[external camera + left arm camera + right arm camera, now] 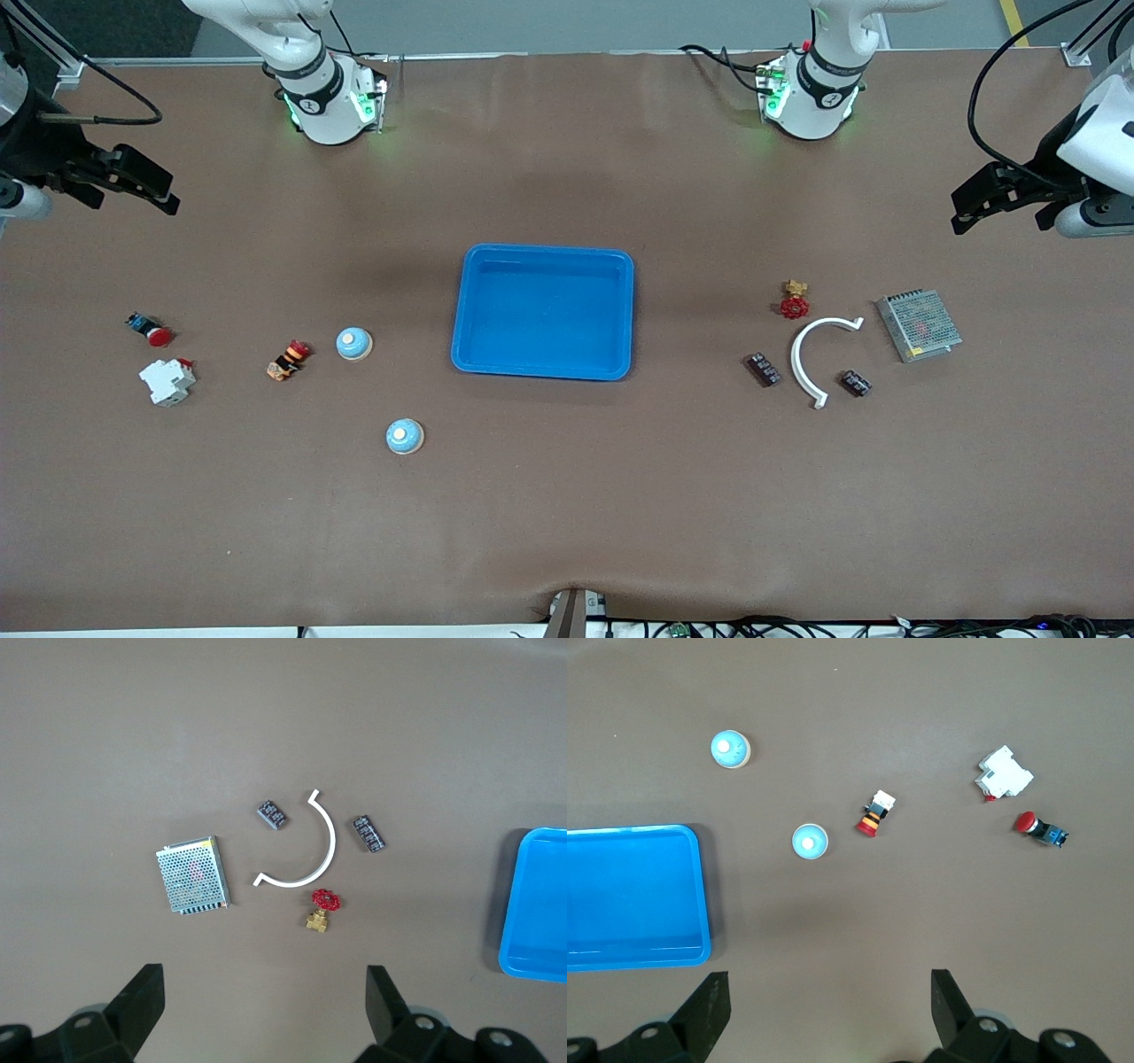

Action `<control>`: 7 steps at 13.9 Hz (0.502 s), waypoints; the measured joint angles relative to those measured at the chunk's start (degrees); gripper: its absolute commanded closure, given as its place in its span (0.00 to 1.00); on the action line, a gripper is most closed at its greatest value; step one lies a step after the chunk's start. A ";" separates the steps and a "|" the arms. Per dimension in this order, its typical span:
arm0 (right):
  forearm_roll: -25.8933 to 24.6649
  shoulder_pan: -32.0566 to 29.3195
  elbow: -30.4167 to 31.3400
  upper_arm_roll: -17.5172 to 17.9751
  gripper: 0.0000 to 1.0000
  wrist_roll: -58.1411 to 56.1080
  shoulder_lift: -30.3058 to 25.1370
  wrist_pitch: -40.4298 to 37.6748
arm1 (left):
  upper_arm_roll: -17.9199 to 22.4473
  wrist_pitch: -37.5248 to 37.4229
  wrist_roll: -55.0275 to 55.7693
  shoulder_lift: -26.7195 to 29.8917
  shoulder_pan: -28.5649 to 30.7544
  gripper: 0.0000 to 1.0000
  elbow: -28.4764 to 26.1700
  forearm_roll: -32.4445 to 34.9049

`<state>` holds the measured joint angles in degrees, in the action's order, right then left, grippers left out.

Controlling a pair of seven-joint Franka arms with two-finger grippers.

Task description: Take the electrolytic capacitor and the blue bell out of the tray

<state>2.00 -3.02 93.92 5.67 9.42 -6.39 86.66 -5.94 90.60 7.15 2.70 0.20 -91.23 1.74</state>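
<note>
Two pale blue bells lie toward the right arm's end: one beside the blue tray, the other nearer the front camera. Two small dark capacitors lie toward the left arm's end, either side of a white curved piece; they also show in the left wrist view. My left gripper is open, empty, high over the table's end. My right gripper is open, empty, high over its own end.
Near the capacitors lie a red-handled brass valve and a metal mesh power supply. Near the bells lie an orange-black switch, a white breaker and a red push button. The tray holds nothing.
</note>
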 measured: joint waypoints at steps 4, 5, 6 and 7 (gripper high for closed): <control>0.00 0.00 0.59 0.00 0.00 0.00 -0.01 0.14 | 0.06 0.00 0.00 0.00 0.02 0.00 -0.07 0.00; 0.00 0.00 0.65 0.00 0.00 0.00 -0.01 0.17 | 0.07 0.00 0.00 0.00 0.03 0.00 -0.07 0.00; 0.00 0.00 0.70 0.00 0.00 0.00 -0.01 0.21 | 0.08 0.00 0.00 0.00 0.05 0.00 -0.07 0.00; 0.00 0.00 0.73 0.00 0.00 0.00 -0.01 0.24 | 0.10 0.00 0.00 0.00 0.08 0.00 -0.07 0.00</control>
<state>2.00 -3.02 94.65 5.66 9.43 -6.40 86.90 -5.83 90.60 7.15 2.70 0.28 -91.30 1.74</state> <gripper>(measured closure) 0.000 0.000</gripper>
